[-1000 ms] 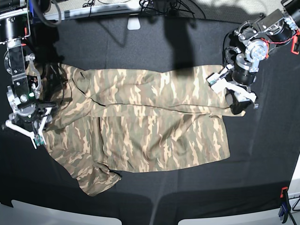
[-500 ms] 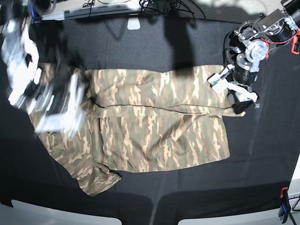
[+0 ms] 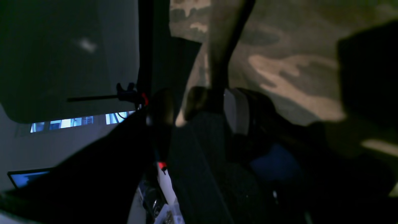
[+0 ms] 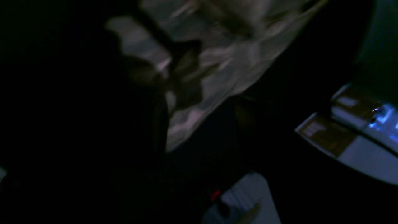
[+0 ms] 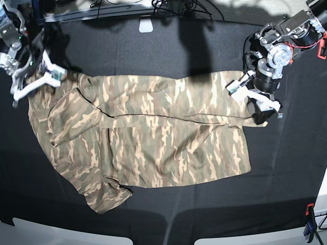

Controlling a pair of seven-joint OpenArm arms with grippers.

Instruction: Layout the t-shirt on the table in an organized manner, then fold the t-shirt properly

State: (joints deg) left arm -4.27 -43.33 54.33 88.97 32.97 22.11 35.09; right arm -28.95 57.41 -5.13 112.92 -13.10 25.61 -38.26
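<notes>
Base view: the t-shirt (image 5: 153, 132) lies spread across the middle of the table (image 5: 153, 51), camouflage side up, long axis running 9 to 3 o'clock. A fold line crosses the body from about 9 to 3, with an upper layer lapped over it. One sleeve (image 5: 104, 196) sticks out toward 7 o'clock; the fabric at the 9 o'clock end is bunched and creased. The hem edge at 3 to 4 o'clock lies fairly flat.

The left gripper (image 5: 254, 105) sits at the shirt's 3 o'clock edge, low over the upper corner of the fabric, white fingers spread apart. From the left wrist view, camouflage cloth (image 3: 279, 62) fills the upper frame and dark fingers (image 3: 199, 102) stand parted with cloth showing between them; I cannot tell whether any fabric is actually pinched.

The right gripper (image 5: 36, 81) is at 10 o'clock, above the shirt's far left corner, white fingers splayed wide, nothing visibly between them. The right wrist view is very dark and blurred; pale crumpled cloth (image 4: 224, 68) shows in the upper middle, black table cloth (image 4: 279, 93) beside it.

A blue and orange clamp (image 5: 308, 217) stands on the table edge at 4 o'clock.
</notes>
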